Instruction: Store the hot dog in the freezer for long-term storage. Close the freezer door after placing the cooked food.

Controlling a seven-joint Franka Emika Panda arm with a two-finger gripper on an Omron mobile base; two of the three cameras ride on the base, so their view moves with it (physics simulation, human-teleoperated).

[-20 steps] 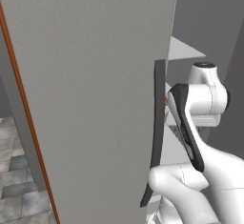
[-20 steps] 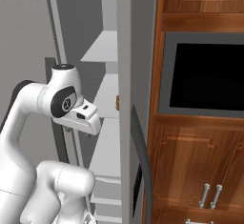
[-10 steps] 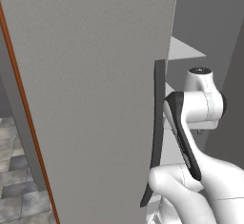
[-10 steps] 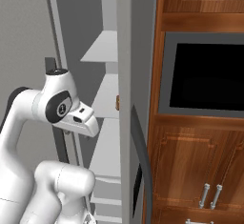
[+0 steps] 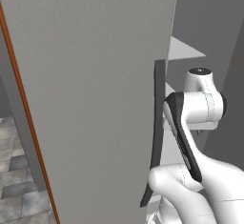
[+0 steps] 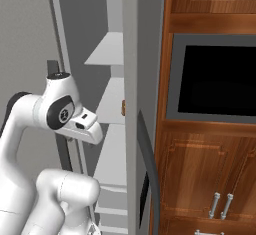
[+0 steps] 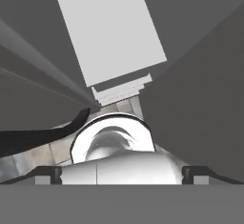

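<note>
The freezer (image 6: 107,104) stands open, its white shelves (image 5: 183,51) showing between two grey doors. Its freezer door (image 6: 131,129) is swung out edge-on toward me, with a long dark curved handle (image 6: 150,174) and a black panel low on its face. A small tan thing (image 6: 122,108) peeks out at that door's edge at shelf height; I cannot tell whether it is the hot dog. My gripper (image 7: 121,174) is open and empty, pointing down past the shelf fronts (image 7: 109,32). The arm's wrist (image 6: 67,111) hangs in front of the opening.
The wider plain grey door (image 5: 90,99) is close on the left, its dark handle (image 5: 156,132) beside my arm. Wooden cabinets with a built-in black oven window (image 6: 217,81) stand to the right. Tiled floor (image 5: 14,180) lies below left.
The wrist has drawn back a little from the shelves, toward the base and slightly lower. The jaws stay wide open. Doors have not moved.
</note>
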